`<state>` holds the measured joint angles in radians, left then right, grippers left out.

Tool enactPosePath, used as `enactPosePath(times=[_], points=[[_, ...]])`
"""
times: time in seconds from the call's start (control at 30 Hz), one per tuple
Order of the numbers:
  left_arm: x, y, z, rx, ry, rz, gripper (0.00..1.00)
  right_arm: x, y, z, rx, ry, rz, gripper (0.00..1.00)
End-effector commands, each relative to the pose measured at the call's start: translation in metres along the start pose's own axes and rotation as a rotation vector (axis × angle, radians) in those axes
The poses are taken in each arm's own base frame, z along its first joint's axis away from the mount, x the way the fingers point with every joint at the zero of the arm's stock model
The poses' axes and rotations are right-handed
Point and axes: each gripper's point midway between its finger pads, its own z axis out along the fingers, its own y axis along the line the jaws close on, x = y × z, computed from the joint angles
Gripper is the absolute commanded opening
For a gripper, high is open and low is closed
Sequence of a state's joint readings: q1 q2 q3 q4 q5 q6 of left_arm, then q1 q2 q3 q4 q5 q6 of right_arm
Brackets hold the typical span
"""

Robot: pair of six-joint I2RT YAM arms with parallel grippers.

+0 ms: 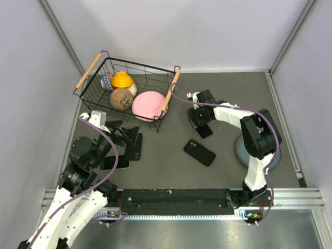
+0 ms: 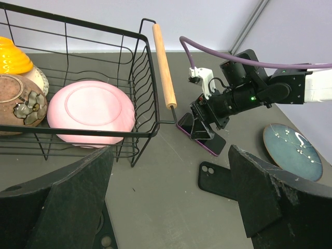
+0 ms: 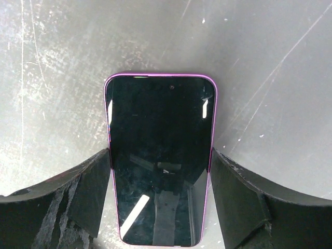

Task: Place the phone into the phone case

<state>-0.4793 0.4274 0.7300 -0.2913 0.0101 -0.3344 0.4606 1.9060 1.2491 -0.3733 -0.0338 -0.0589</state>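
Observation:
A purple-edged phone [image 3: 160, 155] lies screen up on the grey table, also seen from the top [image 1: 204, 131] and in the left wrist view [image 2: 219, 143]. My right gripper [image 3: 161, 158] is down over it, one finger pressed against each long side [image 1: 200, 120]. A black phone case [image 1: 199, 152] with two camera holes lies flat just in front of it, also in the left wrist view [image 2: 220, 180]. My left gripper [image 2: 170, 155] is open and empty, high over the table's left side [image 1: 127, 136].
A wire basket [image 1: 140, 65] with wooden handles holds a pink plate [image 1: 149, 105], a brown pot and a yellow lid at the back left. A teal plate [image 2: 293, 150] lies at the right. Another black case [image 1: 136, 149] and a phone [image 1: 114, 163] lie near my left gripper.

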Motion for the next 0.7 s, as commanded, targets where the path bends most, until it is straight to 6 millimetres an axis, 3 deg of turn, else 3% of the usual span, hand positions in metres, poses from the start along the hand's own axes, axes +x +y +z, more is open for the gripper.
enactPosePath(times=[0.0, 0.2, 0.43, 0.53, 0.67], points=[[-0.015, -0.004, 0.000, 0.017, -0.060, 0.001, 0.98, 0.017, -0.009, -0.012, 0.026, 0.029, 0.050, 0.69], [-0.014, -0.004, 0.001, 0.015, -0.056, 0.001, 0.98, 0.013, -0.011, -0.030, 0.042, -0.003, 0.073, 0.63], [-0.014, -0.004, 0.000, 0.016, -0.059, 0.001, 0.97, 0.000, -0.013, -0.073, 0.069, -0.073, 0.102, 0.61], [-0.014, -0.004, 0.000, 0.016, -0.059, 0.001, 0.97, 0.000, -0.010, -0.087, 0.053, -0.094, 0.098, 0.59], [-0.015, -0.004, 0.000, 0.017, -0.062, 0.001, 0.98, -0.001, 0.014, -0.111, -0.045, -0.151, 0.063, 0.58]])
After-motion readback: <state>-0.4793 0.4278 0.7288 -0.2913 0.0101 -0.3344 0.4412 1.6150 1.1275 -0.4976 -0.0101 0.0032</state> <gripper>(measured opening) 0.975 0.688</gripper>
